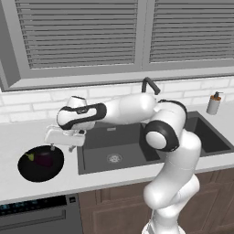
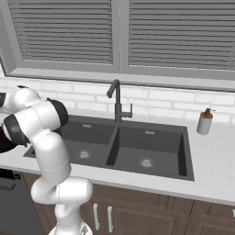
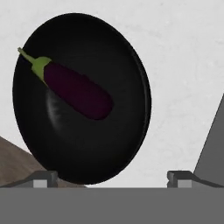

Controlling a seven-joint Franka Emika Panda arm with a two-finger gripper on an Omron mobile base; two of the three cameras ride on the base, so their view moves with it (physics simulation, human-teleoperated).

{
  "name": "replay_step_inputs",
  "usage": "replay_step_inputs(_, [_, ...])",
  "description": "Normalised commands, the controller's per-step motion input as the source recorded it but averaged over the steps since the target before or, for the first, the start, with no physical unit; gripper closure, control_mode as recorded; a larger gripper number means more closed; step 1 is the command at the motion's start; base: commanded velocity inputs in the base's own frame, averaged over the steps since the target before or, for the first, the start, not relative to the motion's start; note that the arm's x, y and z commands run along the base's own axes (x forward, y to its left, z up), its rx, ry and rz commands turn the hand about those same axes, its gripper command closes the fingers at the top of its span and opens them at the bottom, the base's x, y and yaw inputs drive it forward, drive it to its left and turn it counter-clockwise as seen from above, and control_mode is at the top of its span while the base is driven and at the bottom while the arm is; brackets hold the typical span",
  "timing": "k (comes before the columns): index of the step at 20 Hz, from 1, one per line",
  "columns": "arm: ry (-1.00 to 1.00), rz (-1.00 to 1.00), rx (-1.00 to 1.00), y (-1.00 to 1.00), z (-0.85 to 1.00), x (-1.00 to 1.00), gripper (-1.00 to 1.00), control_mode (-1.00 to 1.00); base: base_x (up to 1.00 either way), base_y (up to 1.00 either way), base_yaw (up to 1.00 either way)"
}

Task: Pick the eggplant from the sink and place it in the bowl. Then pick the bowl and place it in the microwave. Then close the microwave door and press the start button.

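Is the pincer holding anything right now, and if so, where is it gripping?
Nothing is held. The pincer is open above the bowl, and the eggplant lies loose inside the bowl.

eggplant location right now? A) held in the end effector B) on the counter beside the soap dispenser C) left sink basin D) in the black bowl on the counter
D: the eggplant lies inside the bowl on the counter left of the sink, with the open end effector hovering above the bowl and gripping nothing.

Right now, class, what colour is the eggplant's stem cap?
Green, clearest in the hand view on the eggplant.
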Motion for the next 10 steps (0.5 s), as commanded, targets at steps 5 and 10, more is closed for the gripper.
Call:
replay_step_inputs(5, [0.08, -0.17, 0.0, 0.0, -0.21, 0.0, -1.0, -1.0, 0.0, 0.0, 0.0])
replay_step_inputs(10, [0.0, -0.1, -0.01, 0.0, -0.35, 0.0, -1.0, -1.0, 0.0, 0.0, 0.0])
